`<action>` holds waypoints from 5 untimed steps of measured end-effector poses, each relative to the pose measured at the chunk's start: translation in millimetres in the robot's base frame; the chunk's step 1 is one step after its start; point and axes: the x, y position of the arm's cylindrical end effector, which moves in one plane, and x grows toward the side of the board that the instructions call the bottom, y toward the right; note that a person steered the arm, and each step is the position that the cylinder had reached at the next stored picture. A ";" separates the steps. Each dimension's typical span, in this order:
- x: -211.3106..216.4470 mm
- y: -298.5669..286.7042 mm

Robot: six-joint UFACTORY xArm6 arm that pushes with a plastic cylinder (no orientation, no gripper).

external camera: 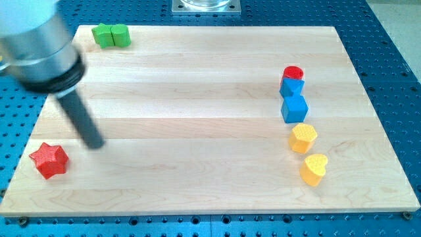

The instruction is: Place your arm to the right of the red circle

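my tip [96, 143], a bare dark rod end holding nothing, rests on the light wooden board [197, 99] at the view's left, just beside the red star block [50, 160]. the small red circle block [293, 72] sits far to the view's right, touching a blue block [292, 87], so i judge a long crossing is needed.

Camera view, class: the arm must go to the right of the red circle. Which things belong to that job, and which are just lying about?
Job: red circle; my tip, far to its left.
Lying about: red star; green blocks; two blue blocks; yellow hexagon; yellow heart.
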 end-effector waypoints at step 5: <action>-133.7 398.4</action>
